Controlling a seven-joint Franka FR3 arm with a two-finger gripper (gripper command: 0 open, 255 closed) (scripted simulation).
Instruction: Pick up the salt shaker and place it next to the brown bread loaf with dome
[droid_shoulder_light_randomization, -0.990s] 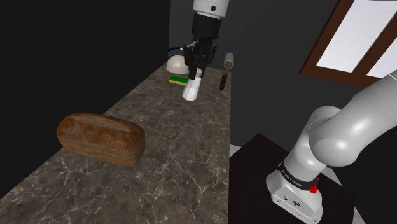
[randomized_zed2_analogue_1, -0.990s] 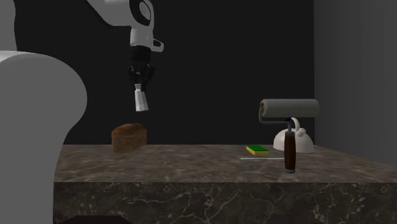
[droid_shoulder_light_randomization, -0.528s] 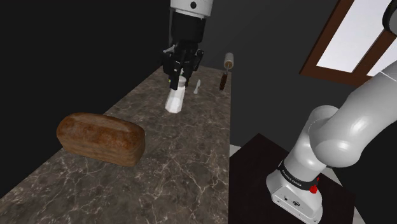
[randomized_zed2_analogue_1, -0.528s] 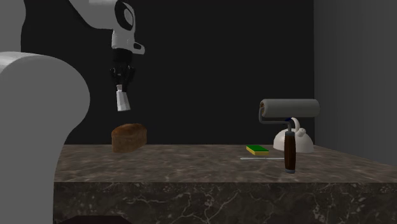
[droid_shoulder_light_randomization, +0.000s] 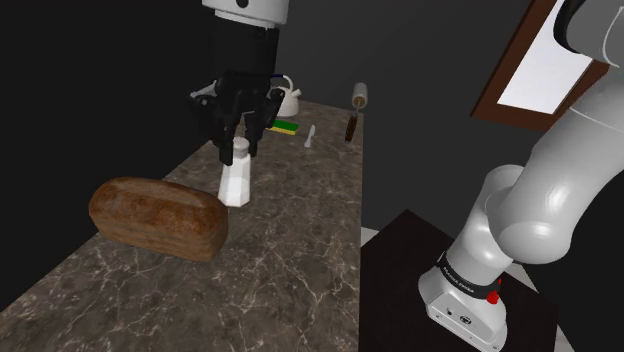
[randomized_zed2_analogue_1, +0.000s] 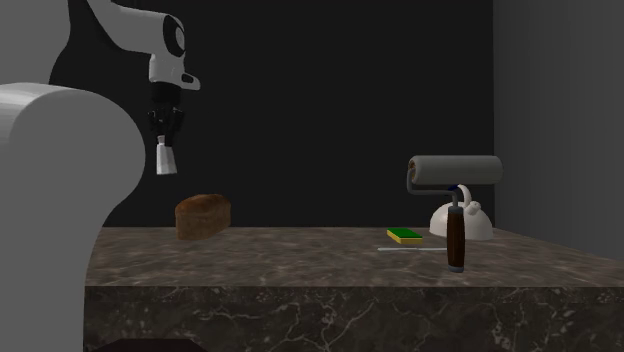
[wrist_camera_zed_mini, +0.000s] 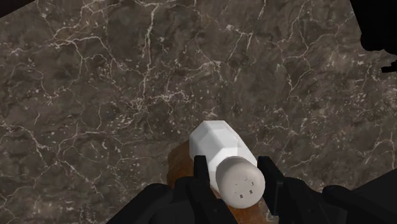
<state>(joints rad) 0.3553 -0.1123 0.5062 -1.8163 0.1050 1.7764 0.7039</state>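
Observation:
A white salt shaker (droid_shoulder_light_randomization: 236, 181) with a perforated cap hangs in the air, clasped at its top by my black gripper (droid_shoulder_light_randomization: 240, 150). In the second exterior view the shaker (randomized_zed2_analogue_1: 165, 159) hangs well above the counter, under the gripper (randomized_zed2_analogue_1: 165, 141), to the left of the loaf (randomized_zed2_analogue_1: 203, 215). The brown domed bread loaf (droid_shoulder_light_randomization: 158, 218) lies on the dark marble counter (droid_shoulder_light_randomization: 290, 250), just beside the shaker in the shoulder view. In the wrist view the fingers (wrist_camera_zed_mini: 201, 173) clasp the shaker (wrist_camera_zed_mini: 224, 153) on both sides, and a sliver of the loaf (wrist_camera_zed_mini: 180, 164) shows beneath it.
At the counter's far end stand a white kettle (randomized_zed2_analogue_1: 462, 220), a green and yellow sponge (randomized_zed2_analogue_1: 405, 236), a paint roller (randomized_zed2_analogue_1: 455, 178) with a brown handle and a small white item (droid_shoulder_light_randomization: 310, 137). The robot's stand (droid_shoulder_light_randomization: 465, 300) sits beyond the counter's edge at the shoulder view's lower right.
The gripper has carried the shaker from the counter's far end toward the loaf, leftward in both exterior views. The shaker stays held high.

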